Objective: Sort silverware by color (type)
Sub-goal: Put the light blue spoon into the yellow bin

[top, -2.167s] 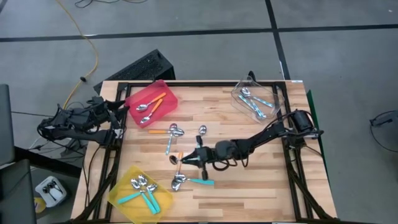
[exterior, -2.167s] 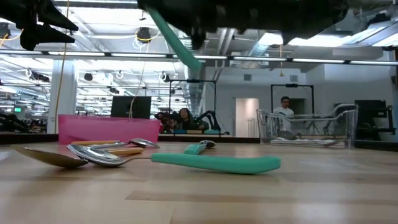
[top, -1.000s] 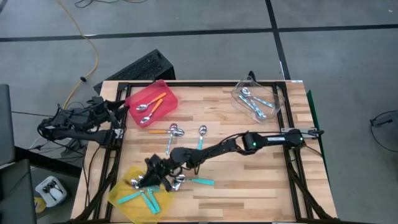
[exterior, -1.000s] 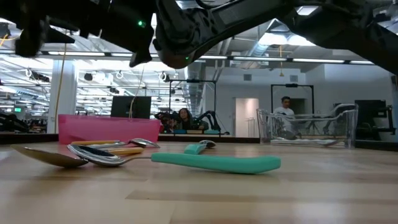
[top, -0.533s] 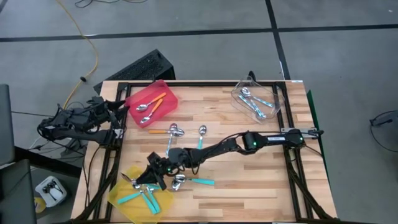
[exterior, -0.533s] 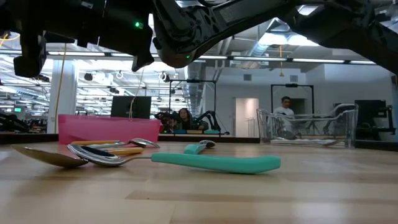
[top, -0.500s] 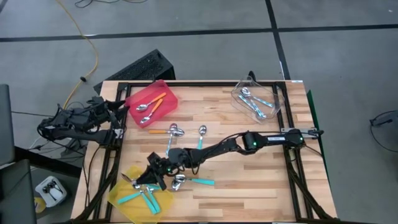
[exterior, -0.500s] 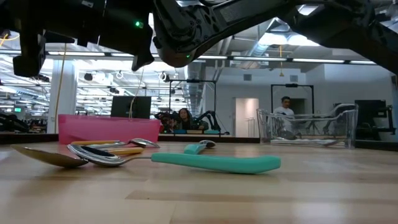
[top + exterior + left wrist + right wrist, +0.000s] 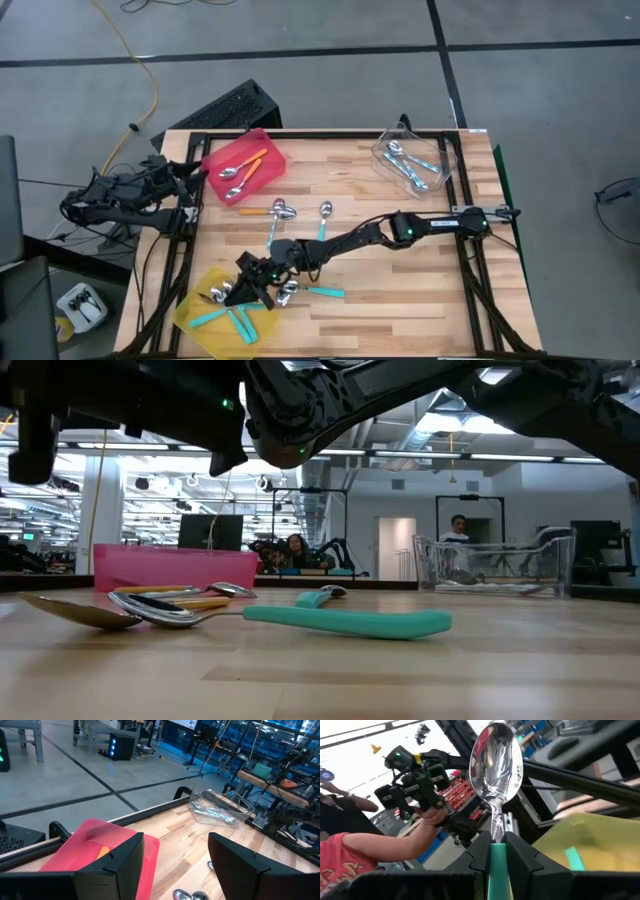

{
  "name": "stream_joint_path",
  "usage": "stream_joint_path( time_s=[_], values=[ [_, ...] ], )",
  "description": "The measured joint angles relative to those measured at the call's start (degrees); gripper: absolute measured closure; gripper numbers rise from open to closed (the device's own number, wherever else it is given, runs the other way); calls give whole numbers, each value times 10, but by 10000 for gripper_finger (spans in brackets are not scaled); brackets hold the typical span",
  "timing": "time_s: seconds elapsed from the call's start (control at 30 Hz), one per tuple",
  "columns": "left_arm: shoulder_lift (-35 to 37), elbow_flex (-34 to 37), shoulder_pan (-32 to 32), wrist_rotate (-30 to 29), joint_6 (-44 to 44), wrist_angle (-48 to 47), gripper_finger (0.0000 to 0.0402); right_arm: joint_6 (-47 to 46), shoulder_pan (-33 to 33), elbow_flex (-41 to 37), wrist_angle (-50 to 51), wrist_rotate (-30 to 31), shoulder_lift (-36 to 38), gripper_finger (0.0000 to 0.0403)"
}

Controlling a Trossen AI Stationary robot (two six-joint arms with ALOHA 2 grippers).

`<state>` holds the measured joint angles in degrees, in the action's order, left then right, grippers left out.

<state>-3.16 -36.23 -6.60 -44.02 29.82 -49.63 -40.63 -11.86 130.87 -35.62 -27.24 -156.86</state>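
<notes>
- My right end effector (image 9: 238, 291) is clamped on a teal-handled spoon (image 9: 496, 780), hanging over the yellow bin (image 9: 196, 303) at about 7 o'clock on the tabletop (image 9: 400, 310). The right wrist view shows the fingers pinching the handle just below the bowl.
- Left end effector (image 9: 172, 865) is half open, parked off the tabletop's edge around 10 o'clock by the red bin (image 9: 262, 150).
- Rest of the silverware: orange-handled ones in the red bin, light blue in the clear bin (image 9: 438, 152) at 1 o'clock, teal in the yellow bin, and a few loose spoons (image 9: 280, 212) mid-tabletop.
- Handling guess: these are light and stiff, with a slick metal bowl and a skinny plastic handle that could pivot in the grip. I'd take the handle mid-length, never the bowl.
- Hard to read: from above the arm covers the held spoon. The low view shows loose spoons lying close up. I can't count what's in the yellow bin under the wrist.
</notes>
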Motion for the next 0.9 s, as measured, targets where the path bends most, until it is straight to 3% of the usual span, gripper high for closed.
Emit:
stream_joint_path(
  time_s=[0.27,0.5,0.9],
  values=[
    [0,0,0,-4,0,0,196,3,-1,0,24,4,0,336],
    [0,0,0,-4,0,0,196,-13,-1,0,69,63,0,336],
    [0,0,0,-4,0,0,196,-20,-4,0,98,96,0,336]
  ],
)
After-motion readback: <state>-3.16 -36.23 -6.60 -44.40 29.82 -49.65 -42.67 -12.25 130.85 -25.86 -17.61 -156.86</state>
